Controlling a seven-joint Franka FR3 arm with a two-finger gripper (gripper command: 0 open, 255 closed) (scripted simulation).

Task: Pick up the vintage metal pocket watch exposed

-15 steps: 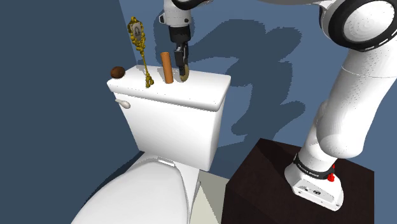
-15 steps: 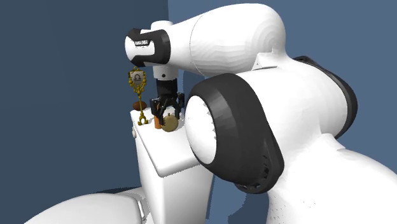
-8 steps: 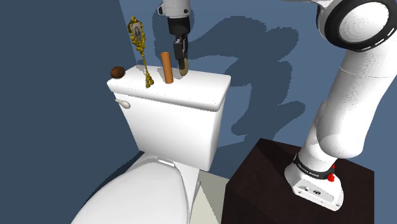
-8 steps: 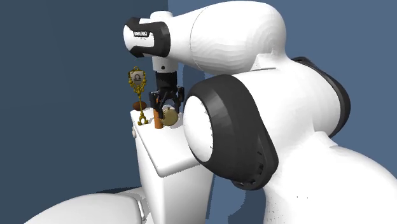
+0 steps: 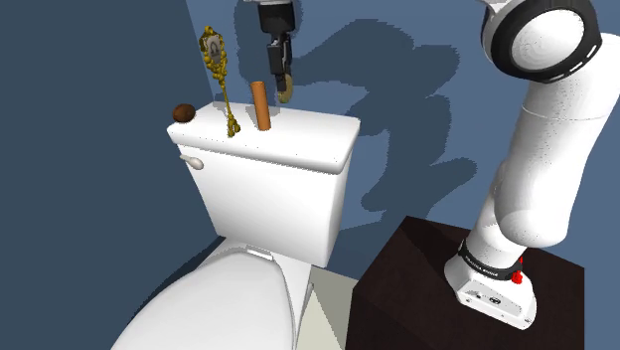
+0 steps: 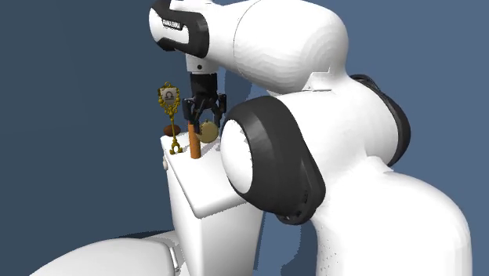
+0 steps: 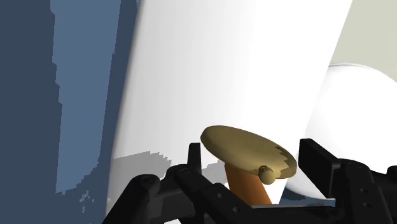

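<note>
White Franka arm [image 5: 537,189], base [image 5: 492,288] at the shoulder view's lower right. Lower link rises steeply, leaning slightly right, to the dark-ringed elbow joint [image 5: 542,35] at upper right. Upper links run left past the top edge; the wrist [image 5: 277,15] comes back in at top centre, far from the base. All-black gripper [image 5: 281,80] hangs from it, pointing straight down. In the second exterior view the arm's big white links sit near the camera and the gripper [image 6: 202,125] is far behind them, vertical. Wrist view: gripper [image 7: 254,159] fingers [image 7: 318,162] stand apart, clasping a brass-coloured pocket watch [image 7: 245,149] between them.
</note>
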